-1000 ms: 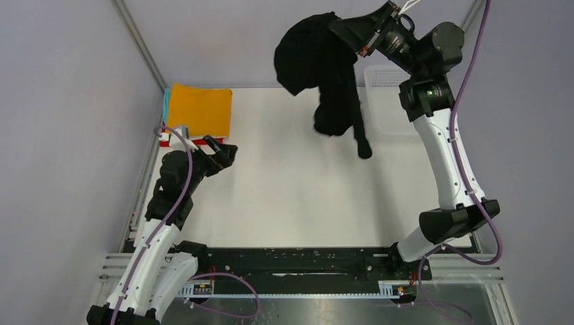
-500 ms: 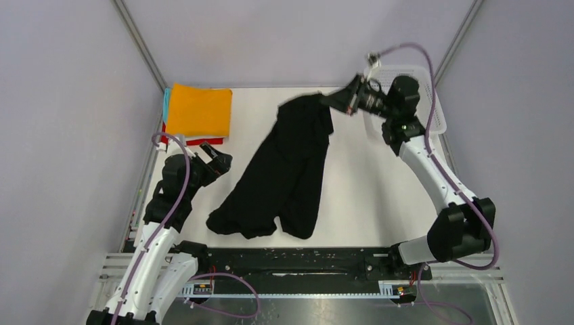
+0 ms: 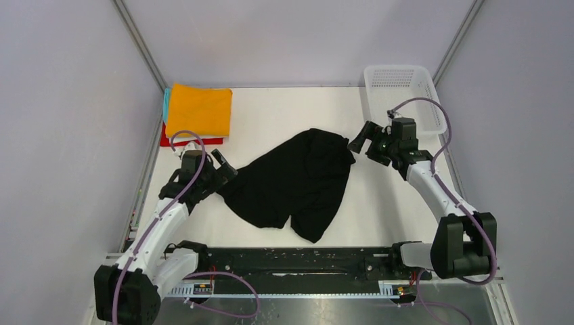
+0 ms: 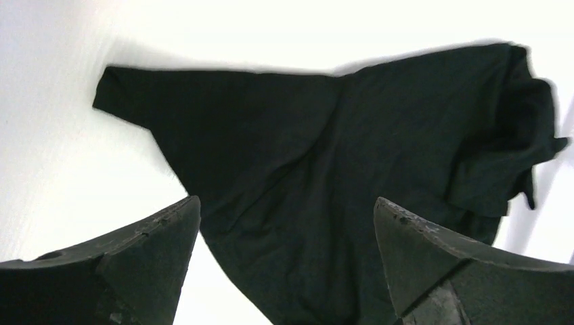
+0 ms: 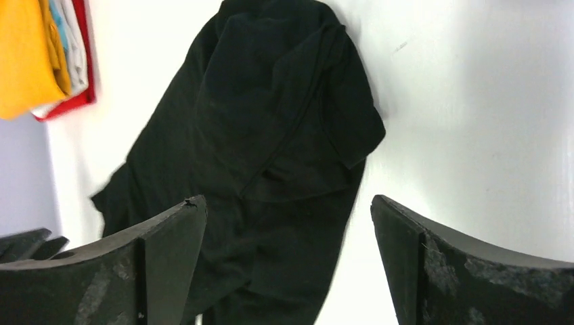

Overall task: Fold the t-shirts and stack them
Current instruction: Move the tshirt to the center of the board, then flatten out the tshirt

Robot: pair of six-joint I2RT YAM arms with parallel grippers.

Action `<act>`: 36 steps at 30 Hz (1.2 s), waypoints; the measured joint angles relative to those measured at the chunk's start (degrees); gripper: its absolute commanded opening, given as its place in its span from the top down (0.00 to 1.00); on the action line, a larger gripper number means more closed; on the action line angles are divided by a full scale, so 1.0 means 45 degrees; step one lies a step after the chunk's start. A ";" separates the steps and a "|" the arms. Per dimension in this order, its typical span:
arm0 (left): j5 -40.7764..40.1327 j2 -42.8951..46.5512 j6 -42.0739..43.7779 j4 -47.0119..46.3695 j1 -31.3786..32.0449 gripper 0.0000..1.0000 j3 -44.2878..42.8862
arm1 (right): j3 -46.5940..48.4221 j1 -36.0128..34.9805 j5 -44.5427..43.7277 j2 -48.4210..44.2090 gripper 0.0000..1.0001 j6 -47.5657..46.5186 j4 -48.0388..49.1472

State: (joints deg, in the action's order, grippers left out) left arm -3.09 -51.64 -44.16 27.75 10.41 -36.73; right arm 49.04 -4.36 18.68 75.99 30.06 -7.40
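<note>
Now your black t-shirt (image 3: 294,183) lies unfolded and rumpled on the white tabletop (image 3: 284,108), roughly in the middle, between the two arms. It runs on a slant. One end is bunched at the far right, close to the right claw (image 3: 357,139), and the rest fans out toward the near left, where its edge reaches the left claw (image 3: 227,166).

Your right claw is spread wide and holds nothing. Its wrist camera shows both fingers apart, with the shirt's folded-over end on the tabletop beyond them. Your left claw is spread wide too and is empty, low at the shirt's left edge. Its wrist view shows a sleeve pointing left and creased cloth beyond the fingers. Whether those fingers touch the cloth, you cannot tell.

In the far left corner sits the stack of folded shirts. The orange one (image 3: 198,110) is on top, a teal edge (image 3: 166,101) peeks out at its left side, and a red one (image 3: 193,141) is at the bottom. The right wrist view also shows a white layer (image 5: 76,61) between them. The white mesh basket (image 3: 399,68) stands in the far right corner, apart from the black t-shirt.
</note>
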 measured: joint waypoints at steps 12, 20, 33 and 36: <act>0.0102 -0.3682 -0.0185 -0.0408 0.0180 0.01 0.0335 | 0.2783 -0.4682 -0.3288 0.2769 0.00 -0.3910 -0.2429; 0.0345 -0.5785 -0.0204 -0.1753 0.0806 0.20 -0.0146 | 0.5877 -0.5047 -0.4775 0.5829 0.01 -0.3356 -0.3143; 0.0554 -0.8403 -0.0189 -0.2958 0.2186 1.00 -0.1753 | 0.8597 -0.5353 -0.5255 0.9432 0.60 -0.2263 -0.3774; 0.0214 -0.8272 -0.0180 -0.2934 0.2297 1.00 -0.1719 | 0.8636 -0.5348 -0.5770 0.9661 0.78 -0.2035 -0.3920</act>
State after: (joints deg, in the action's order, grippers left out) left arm -2.13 -88.86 -44.97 14.55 20.75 -44.47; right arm 87.90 -28.42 -7.29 119.46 20.91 -25.04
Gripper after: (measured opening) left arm 0.044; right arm 0.368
